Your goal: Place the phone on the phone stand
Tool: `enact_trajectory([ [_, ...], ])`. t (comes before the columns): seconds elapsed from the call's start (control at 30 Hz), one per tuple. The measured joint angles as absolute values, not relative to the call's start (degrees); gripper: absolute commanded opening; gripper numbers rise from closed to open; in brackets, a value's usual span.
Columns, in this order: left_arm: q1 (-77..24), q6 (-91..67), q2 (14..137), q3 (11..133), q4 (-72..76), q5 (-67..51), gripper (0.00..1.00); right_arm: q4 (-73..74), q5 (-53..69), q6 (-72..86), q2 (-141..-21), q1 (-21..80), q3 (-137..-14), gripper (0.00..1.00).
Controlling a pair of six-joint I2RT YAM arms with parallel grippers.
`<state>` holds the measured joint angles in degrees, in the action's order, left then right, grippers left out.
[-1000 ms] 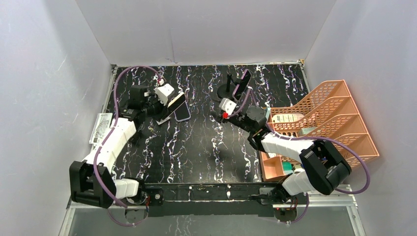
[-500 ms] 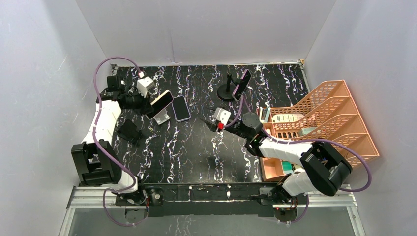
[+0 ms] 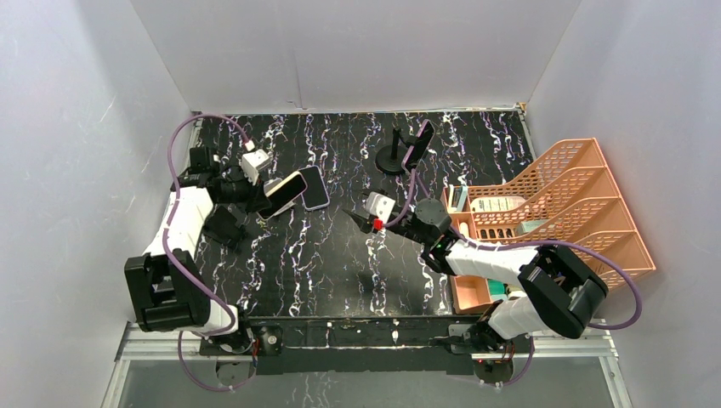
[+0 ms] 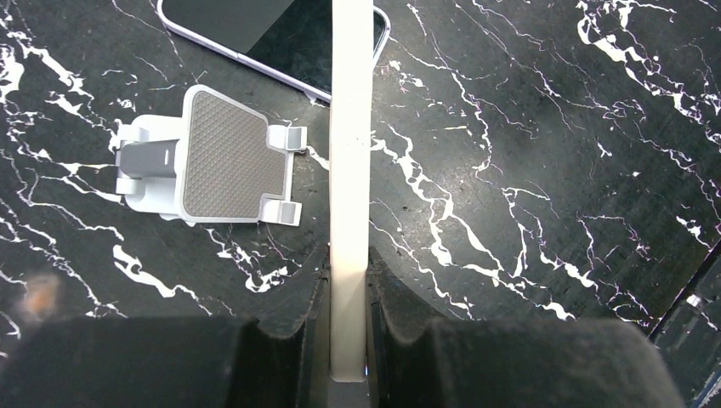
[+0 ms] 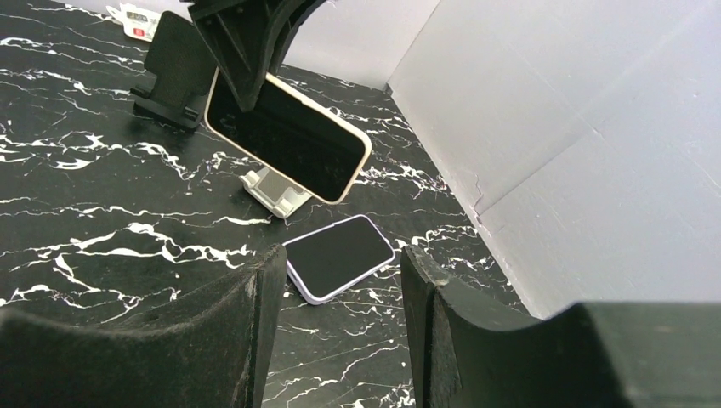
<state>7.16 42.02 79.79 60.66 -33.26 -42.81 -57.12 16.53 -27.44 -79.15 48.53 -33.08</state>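
Over white stand [image 4: 223,155], L claw [image 4: 349,285] clamps cream-edged, dark-screen phone [image 4: 350,153] edge-on; R claw [image 5: 338,289] released, empty.

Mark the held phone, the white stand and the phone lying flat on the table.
held phone [image 4: 350,170], left wrist view, on its cream side edge.
white stand [image 4: 223,155], left wrist view, on its grey ribbed pad.
flat phone [image 4: 281,34], left wrist view, on its dark screen.

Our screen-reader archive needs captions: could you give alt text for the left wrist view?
The left gripper clamps a cream phone seen edge-on above a black marbled table. A white phone stand with a grey pad sits empty beside it, and a second phone lies flat beyond.
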Motion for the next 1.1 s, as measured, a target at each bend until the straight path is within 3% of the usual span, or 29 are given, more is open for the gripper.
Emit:
enact_trajectory([
  [0.33, 11.6, 44.0, 87.5, 60.3, -31.7, -45.0, 0.0, -57.1, 16.1, -28.4, -79.2, 50.5, -33.1, 0.6],
  [1.1, 11.6, 45.4, 96.4, 63.2, -33.5, -45.5, 0.0, -56.3, 14.9, -31.8, -79.4, 51.5, -33.1, 0.6],
])
